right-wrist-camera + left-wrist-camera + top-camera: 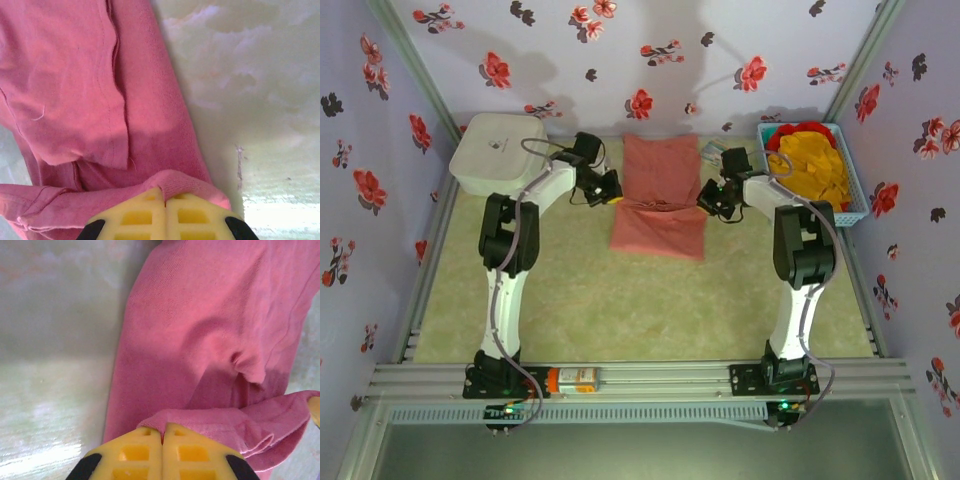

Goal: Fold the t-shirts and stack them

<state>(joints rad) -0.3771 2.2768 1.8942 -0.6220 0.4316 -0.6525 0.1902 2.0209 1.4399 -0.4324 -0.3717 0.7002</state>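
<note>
At mid-table the left gripper (611, 191) and right gripper (706, 198) each pinch an edge of the pink shirt (658, 165) (jaws closed on thin cloth), so uneven pulling could slip it or skew the fold.

Even bright light overhead, soft shadows, wrist views slightly blurred.

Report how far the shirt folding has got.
Done: nothing stacked yet. In hand: the pink t-shirt lies mid-table, partly folded, with the left gripper and right gripper each shut on its edge. Left: finish this fold, then the yellow t-shirt and red t-shirt in the blue basket.
</note>
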